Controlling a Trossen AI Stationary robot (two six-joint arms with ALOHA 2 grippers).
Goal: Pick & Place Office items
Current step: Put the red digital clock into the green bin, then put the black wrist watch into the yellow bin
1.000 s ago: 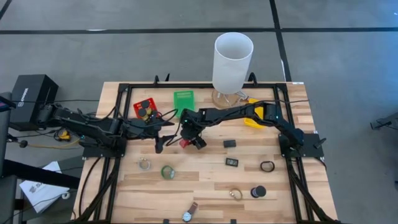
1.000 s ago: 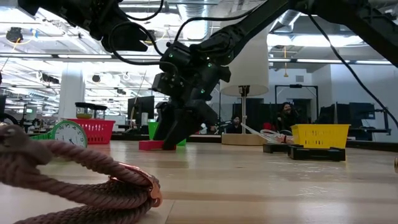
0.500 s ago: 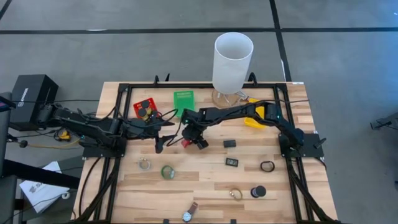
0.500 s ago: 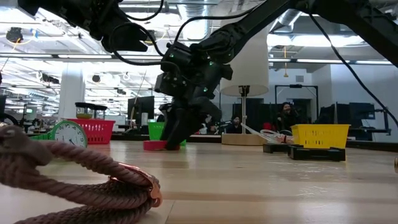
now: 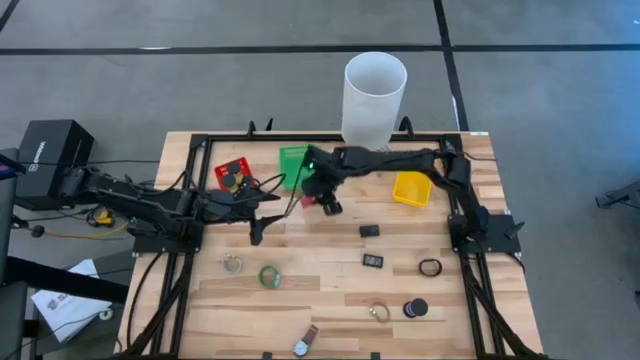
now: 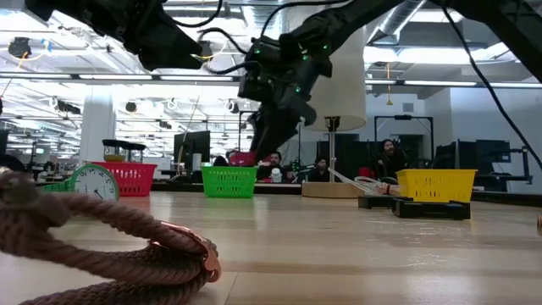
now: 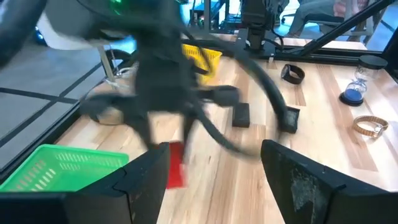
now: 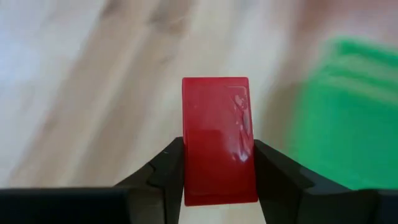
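My right gripper (image 5: 313,199) hangs over the table's far middle, just on the near side of the green bin (image 5: 294,163), and is shut on a red block (image 8: 219,140). The left wrist view shows the same block (image 7: 176,163) in the air under the blurred right arm. My left gripper (image 5: 265,213) waits open to the block's left, near the red bin (image 5: 232,175); its fingers frame the left wrist view (image 7: 214,180). Other office items lie on the near half: a green-strapped watch, two small black blocks (image 5: 369,230), a black ring (image 5: 429,267), a black cylinder (image 5: 415,308) and a wristwatch (image 5: 303,344). My right gripper pinches the red block between its two fingers (image 8: 171,168), one on each long side (image 8: 186,174), at the end nearer the wrist. The fingers slant down from the right. The block is lifted clear of the table (image 6: 241,158) and sticks out past the fingertips.
A tall white cylinder (image 5: 375,90) stands at the far edge, and a yellow bin (image 5: 411,187) sits to its near right. A rope coil (image 6: 102,237) lies close to the low camera. People sit in the room behind. Bare wood shows around the table's middle.
My right gripper, shut on the red block, has lifted it off the table and carried it up and toward the far edge, near the green bin. The right arm's elbow has swung toward the far edge too. My left arm has kept still.
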